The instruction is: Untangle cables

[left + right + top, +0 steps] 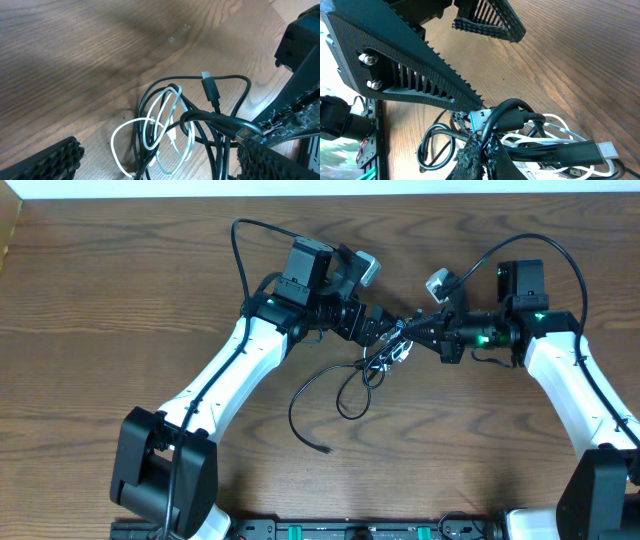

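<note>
The cables (pixel 372 365) hang as a knot of black and white cords from my right gripper, above the table. One black cord trails down to a loose plug (pixel 324 451). My left gripper (pixel 383 337) is open, its jaws wide on either side of the knot (pixel 165 135) in the left wrist view, touching nothing. My right gripper (pixel 484 142) is shut on a black cable just behind its blue-tongued USB plug (pixel 480 120). That pinched cable (pixel 220 120) arches over the white loops (pixel 155 125). The left gripper's fingers (pixel 415 65) hang over the bundle in the right wrist view.
The two grippers meet tip to tip above the knot (pixel 398 332). Each arm's own thick black wire (pixel 240 255) arcs above it. Bare wooden table (pixel 120 310) lies beneath the tangle. The table's far edge (pixel 320 194) runs along the top.
</note>
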Tool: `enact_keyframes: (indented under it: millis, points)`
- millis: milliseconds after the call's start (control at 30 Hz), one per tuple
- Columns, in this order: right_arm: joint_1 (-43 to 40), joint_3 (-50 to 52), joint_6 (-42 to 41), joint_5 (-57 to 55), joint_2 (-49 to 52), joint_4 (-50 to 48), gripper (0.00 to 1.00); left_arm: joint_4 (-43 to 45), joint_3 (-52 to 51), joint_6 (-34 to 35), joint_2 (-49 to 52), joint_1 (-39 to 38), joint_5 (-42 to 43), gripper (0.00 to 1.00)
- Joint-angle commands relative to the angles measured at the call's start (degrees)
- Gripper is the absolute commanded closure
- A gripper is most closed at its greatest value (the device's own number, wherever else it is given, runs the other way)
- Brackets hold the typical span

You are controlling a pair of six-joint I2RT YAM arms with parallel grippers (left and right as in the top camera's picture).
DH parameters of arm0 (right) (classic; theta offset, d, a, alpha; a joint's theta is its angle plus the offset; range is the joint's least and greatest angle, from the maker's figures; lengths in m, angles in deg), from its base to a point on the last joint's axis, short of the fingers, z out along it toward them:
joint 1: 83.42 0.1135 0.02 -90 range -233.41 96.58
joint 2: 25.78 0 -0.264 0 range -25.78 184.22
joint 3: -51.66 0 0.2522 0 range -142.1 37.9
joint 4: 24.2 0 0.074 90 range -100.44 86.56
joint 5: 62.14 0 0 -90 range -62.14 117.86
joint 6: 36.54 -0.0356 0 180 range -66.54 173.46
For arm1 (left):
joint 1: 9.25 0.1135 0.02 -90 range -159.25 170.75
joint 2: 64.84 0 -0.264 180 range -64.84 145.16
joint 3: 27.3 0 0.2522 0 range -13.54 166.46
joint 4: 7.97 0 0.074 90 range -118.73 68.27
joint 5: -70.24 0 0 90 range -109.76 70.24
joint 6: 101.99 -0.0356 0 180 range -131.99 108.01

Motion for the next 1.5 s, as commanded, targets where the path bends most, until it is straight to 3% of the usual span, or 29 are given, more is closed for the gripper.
enact_keyframes:
  millis: [0, 567, 867, 1467]
  points:
    - [0.09, -0.13, -0.50, 1.11, -1.16, -0.09, 0.99, -0.35, 0.90, 0.61, 0.46, 0.02, 1.66, 0.00]
    - [0.07, -0.13, -0.50, 0.81, -1.16, -0.66, 0.99, -2.40, 0.90, -2.64, 0.44, 0.17, 9.35, 0.01]
    - [0.15, -0.13, -0.52, 1.79, -1.16, -0.57, 0.99, -2.27, 0.90, -1.73, 0.44, 0.17, 0.24, 0.01]
    - [0.28, -0.13, -0.48, 2.12, -1.16, -0.42, 0.99, -0.92, 0.90, -0.42, 0.46, 0.00, 0.26, 0.01]
